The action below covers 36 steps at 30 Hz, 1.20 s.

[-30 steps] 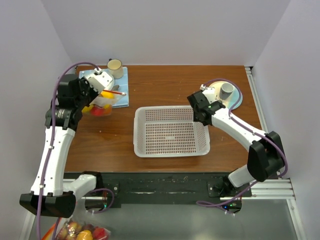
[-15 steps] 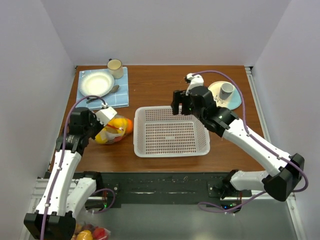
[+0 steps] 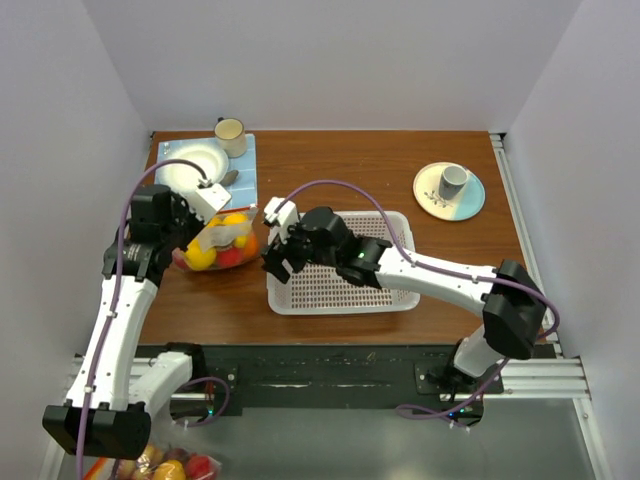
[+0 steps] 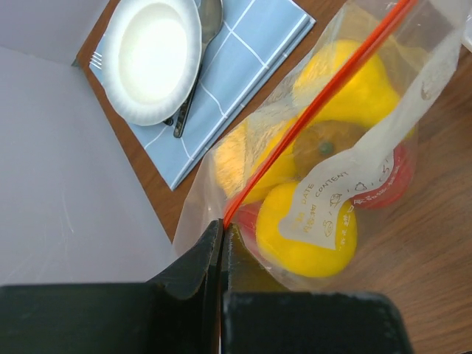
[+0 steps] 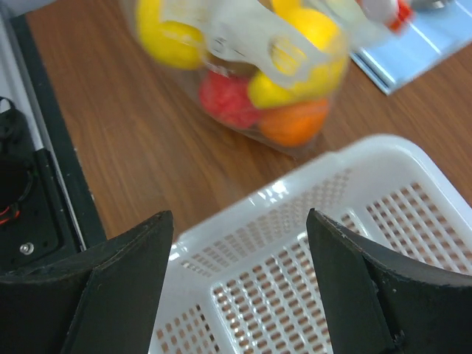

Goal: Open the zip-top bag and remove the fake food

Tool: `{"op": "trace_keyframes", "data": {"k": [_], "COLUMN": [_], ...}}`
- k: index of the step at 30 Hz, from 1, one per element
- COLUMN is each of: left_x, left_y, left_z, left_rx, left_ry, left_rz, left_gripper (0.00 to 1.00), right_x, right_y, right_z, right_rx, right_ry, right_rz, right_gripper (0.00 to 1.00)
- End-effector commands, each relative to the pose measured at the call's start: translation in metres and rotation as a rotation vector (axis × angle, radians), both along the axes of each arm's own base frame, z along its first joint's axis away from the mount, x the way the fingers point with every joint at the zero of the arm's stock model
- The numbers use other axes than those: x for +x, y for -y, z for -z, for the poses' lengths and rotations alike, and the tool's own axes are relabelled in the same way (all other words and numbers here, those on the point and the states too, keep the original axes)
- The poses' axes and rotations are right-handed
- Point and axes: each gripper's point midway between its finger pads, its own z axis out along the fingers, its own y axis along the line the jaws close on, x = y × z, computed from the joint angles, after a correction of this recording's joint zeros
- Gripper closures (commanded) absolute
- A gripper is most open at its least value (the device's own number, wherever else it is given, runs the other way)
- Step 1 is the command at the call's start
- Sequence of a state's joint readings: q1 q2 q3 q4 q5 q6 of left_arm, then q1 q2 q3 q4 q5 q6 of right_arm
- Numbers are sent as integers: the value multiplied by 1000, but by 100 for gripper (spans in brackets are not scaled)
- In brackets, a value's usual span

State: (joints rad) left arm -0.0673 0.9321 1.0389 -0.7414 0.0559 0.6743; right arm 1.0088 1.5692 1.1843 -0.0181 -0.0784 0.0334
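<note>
Right end effector (image 5: 237, 221) now beside zip-top bag (image 4: 354, 158), wide apart; left end effector (image 4: 221, 237) tight on its strip (image 4: 324, 96).

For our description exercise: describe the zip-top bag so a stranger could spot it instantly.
Start at the white perforated plastic basket in the middle of the brown wooden table. Just left of it, pinched by the left gripper, is the clear plastic zip-top bag. It has an orange-red zip strip and glossy yellow, red and orange fake food inside.
</note>
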Motion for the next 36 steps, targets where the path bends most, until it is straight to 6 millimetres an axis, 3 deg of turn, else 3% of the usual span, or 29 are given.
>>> {"op": "trace_keyframes", "data": {"k": [1, 4, 15, 28, 31, 33, 36], "left_x": [2, -5, -18, -18, -19, -20, -20], "left_y": [0, -3, -8, -6, -6, -6, -8], "left_z": [-12, -6, -6, 7, 4, 2, 0], "left_rx": [11, 33, 69, 57, 54, 56, 64], "left_ry": [46, 49, 40, 7, 9, 12, 19], "left_rz": [16, 20, 26, 27, 23, 23, 17], "left_gripper": [100, 100, 100, 100, 100, 100, 100], "right_x": [18, 23, 39, 37, 44, 45, 40], "right_y": [-25, -33, -69, -66, -67, -69, -73], "right_z": [-61, -67, -47, -63, -63, -62, -63], "right_rx": [165, 217, 256, 321, 338, 342, 342], "right_ry": [207, 251, 251, 261, 253, 250, 240], "right_rz": [-24, -30, -50, -62, -51, -57, -94], "right_gripper": [21, 20, 23, 35, 40, 50, 74]}}
